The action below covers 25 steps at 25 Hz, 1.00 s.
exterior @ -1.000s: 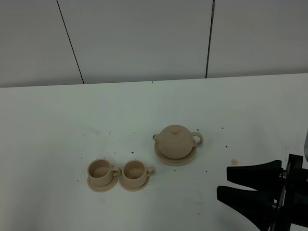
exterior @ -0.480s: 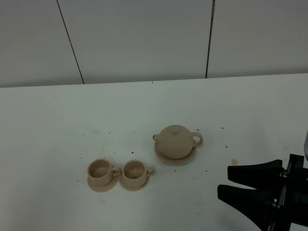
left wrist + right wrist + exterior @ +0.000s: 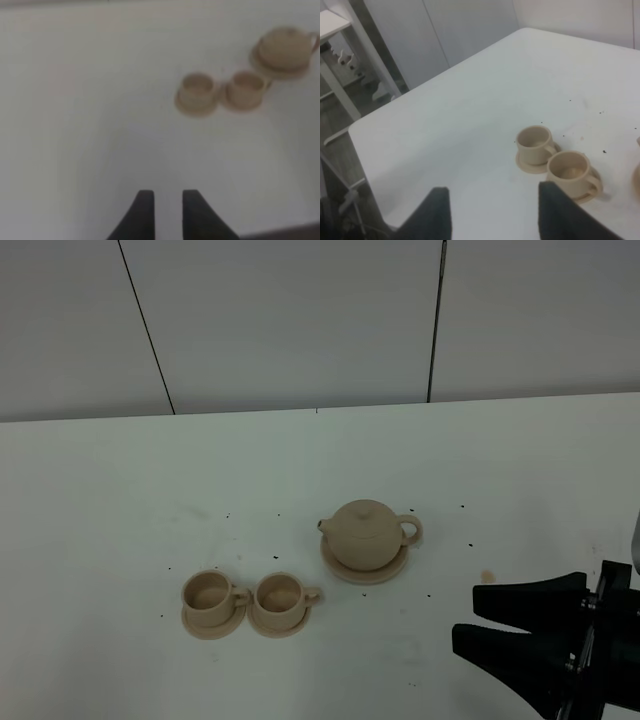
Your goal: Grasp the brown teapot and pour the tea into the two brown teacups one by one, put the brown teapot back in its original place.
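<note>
Your brown teapot [image 3: 365,534] sits on its wide saucer [image 3: 363,573], lid on, beside the near teacup [image 3: 281,595] and the far teacup [image 3: 210,595] on the counter [image 3: 120,500]. Grasp, both pours and return all look undone. The right pincer [image 3: 468,620] gapes wide and empty, well apart. The left pincer [image 3: 165,199] is narrowly parted and empty (blurred view). Both cups look empty.

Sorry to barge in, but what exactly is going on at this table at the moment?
A two-armed robot is set up to pour tea, but nothing is held yet. The brown teapot sits lidded on its wide saucer, and the two brown teacups stand side by side on small saucers nearby, looking empty. The right end effector is open, low by the table's near right, apart from the teapot. The left end effector hovers over bare table, away from the crockery.
</note>
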Tool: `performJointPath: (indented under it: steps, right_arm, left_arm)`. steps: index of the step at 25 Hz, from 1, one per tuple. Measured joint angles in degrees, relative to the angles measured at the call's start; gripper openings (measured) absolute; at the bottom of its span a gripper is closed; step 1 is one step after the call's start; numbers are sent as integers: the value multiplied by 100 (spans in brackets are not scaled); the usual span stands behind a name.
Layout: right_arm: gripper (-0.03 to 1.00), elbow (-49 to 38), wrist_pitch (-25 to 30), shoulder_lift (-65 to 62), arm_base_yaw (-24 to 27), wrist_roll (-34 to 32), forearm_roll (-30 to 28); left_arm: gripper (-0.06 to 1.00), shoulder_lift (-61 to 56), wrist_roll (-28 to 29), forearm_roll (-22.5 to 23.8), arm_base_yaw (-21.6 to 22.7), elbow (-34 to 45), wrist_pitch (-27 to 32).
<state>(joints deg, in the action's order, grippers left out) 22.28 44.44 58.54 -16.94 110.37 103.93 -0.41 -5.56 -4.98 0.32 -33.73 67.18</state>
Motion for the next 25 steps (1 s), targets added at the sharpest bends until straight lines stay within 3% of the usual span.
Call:
performJointPath:
  steps: [9,25]
  right_arm:
    - [39,0,0,0,0,-50,0]
    - [39,0,-239,0,0,-13,0]
  left_arm:
    - [21,0,0,-28,0,441,-662]
    - [21,0,-6,-28,0,477,-696]
